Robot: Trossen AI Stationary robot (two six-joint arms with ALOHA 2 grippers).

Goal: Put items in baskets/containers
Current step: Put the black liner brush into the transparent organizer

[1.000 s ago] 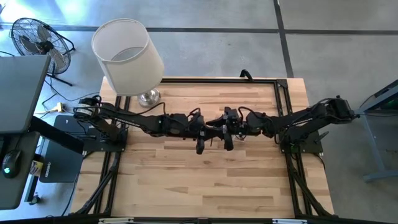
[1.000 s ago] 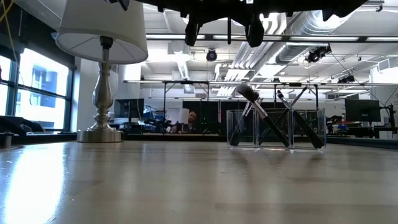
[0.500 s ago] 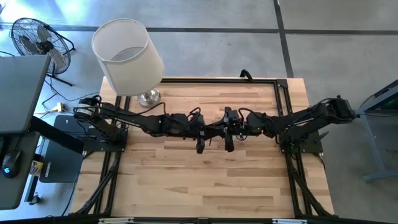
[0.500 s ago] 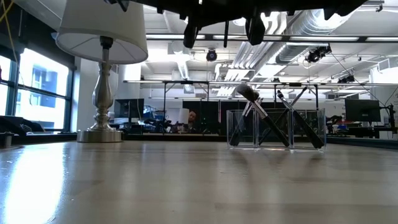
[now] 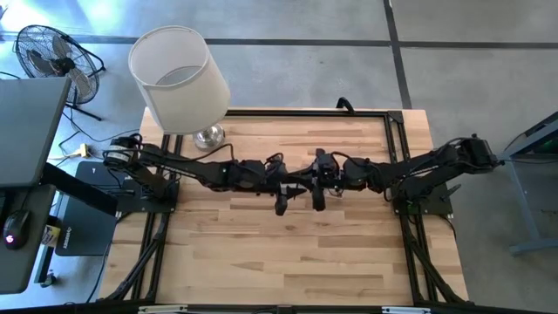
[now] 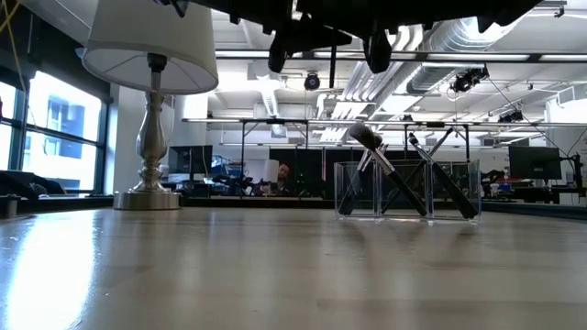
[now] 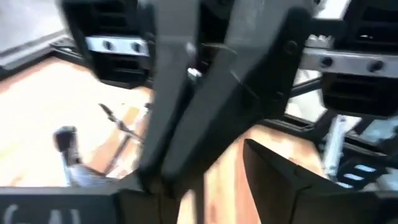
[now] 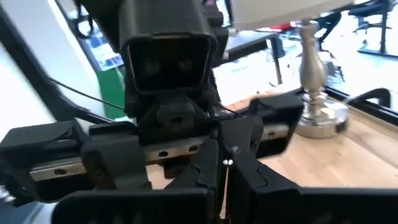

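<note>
- Wood-plank table (image 5: 261, 253) with a black frame along its edges, standing on a grey concrete floor (image 5: 453, 70).
- Table lamp (image 5: 179, 80) at the table's far left corner: white cylindrical shade, silver base (image 6: 152, 195).
- Black floor fan (image 5: 52, 54) on the floor off the table's left.
- Grey cabinet or desk (image 5: 26, 131) at the left edge.
- Low view: bright windows (image 6: 55, 128) on the left, exposed ceiling ducts (image 6: 431, 41), strip lights, desks with monitors behind.
</note>
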